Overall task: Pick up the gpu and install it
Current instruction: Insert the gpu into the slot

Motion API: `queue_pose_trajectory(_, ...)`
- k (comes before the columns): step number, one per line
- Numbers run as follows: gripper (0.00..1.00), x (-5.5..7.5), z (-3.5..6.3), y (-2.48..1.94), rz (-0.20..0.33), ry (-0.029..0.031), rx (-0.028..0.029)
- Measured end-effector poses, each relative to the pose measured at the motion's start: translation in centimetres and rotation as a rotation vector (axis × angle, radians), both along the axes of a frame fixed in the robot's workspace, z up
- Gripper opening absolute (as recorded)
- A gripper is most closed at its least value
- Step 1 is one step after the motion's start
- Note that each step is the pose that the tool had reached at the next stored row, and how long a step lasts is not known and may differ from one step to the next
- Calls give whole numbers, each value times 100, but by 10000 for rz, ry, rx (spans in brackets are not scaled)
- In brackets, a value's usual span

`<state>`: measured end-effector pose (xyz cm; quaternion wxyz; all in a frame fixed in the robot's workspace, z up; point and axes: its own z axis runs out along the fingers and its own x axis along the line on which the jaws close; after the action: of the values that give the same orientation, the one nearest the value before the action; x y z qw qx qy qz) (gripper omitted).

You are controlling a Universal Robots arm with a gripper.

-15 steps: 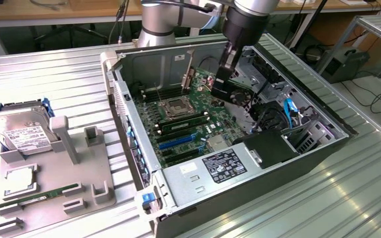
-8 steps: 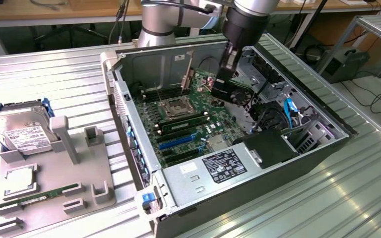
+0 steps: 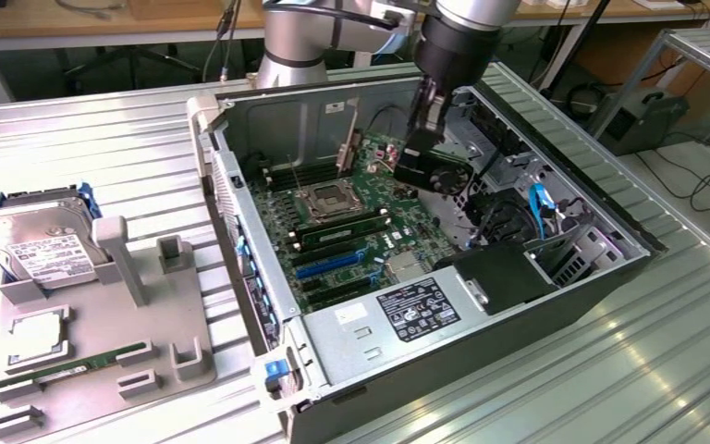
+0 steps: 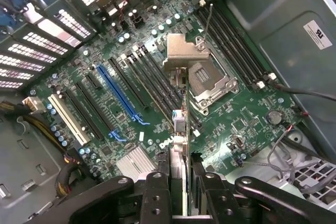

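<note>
Seemingly gpu (image 4: 181,129) edge-on (above motherboard (image 4: 247,119))

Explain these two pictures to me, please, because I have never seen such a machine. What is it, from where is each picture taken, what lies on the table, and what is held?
The machine is a silver and black robot arm with a gripper at its end. One picture comes from a camera standing off the arm. The other comes from a camera on the wrist, looking down past the gripper. On the ribbed silvery metal table lies an open black computer case, its green motherboard exposed. At the exterior view's left, a grey plastic tray carries a silver boxy hard drive with a white label and a slim green memory stick. The gripper is shut on the gpu, a thin flat black circuit card, and holds it over the motherboard, apparently not yet in a slot.
</note>
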<state>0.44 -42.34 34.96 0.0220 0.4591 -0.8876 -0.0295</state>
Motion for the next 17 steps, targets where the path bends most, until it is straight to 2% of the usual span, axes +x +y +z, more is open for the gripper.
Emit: queue_pose_trajectory(17,27,0,-14,0,1061,-13,9)
